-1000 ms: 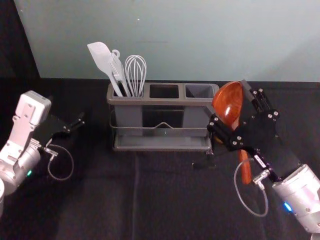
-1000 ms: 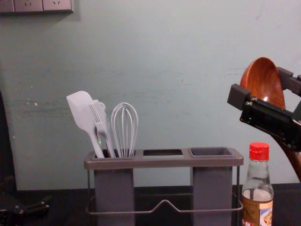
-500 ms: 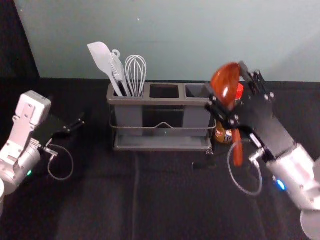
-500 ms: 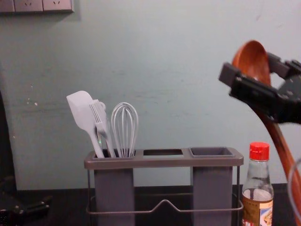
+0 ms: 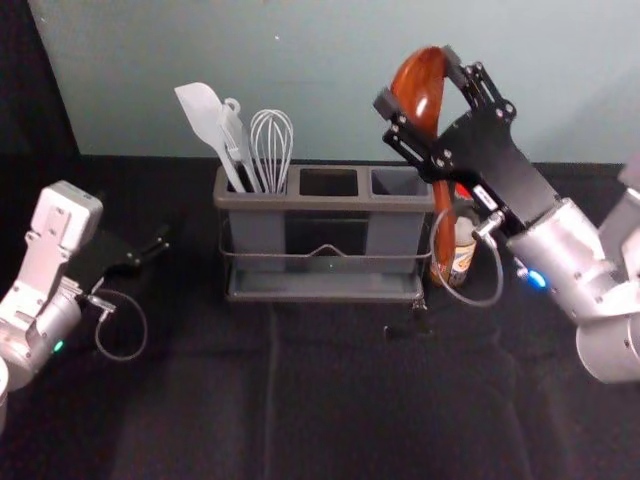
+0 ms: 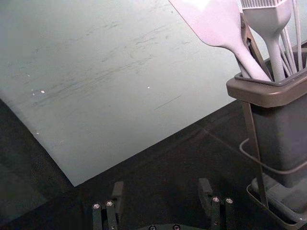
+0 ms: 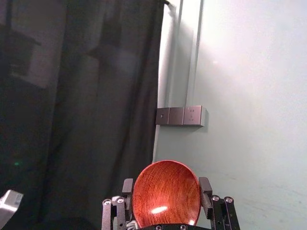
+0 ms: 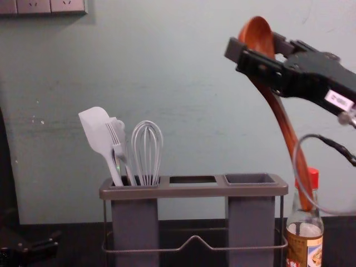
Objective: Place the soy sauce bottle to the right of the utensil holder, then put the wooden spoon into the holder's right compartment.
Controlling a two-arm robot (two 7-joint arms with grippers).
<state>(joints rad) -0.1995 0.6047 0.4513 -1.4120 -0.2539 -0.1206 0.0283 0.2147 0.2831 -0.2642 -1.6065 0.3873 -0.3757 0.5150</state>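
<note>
Pale wall point(image 5: 250, 60) behind, wooden spoon point(image 5: 421, 92) bowl-up in right hand point(image 5: 418, 83).

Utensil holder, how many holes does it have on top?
3: the left hole, where the white utensils stand; the middle hole; and the right hole, on the soy sauce bottle's side.

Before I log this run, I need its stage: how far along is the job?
Looks partly done: the soy sauce bottle stands right of the utensil holder. In hand: the right tool grips the wooden spoon at its bowl, raised, handle slanting down before the bottle's neck. Remaining: getting the spoon into the holder's right compartment, which has no utensil in it, and releasing it.
</note>
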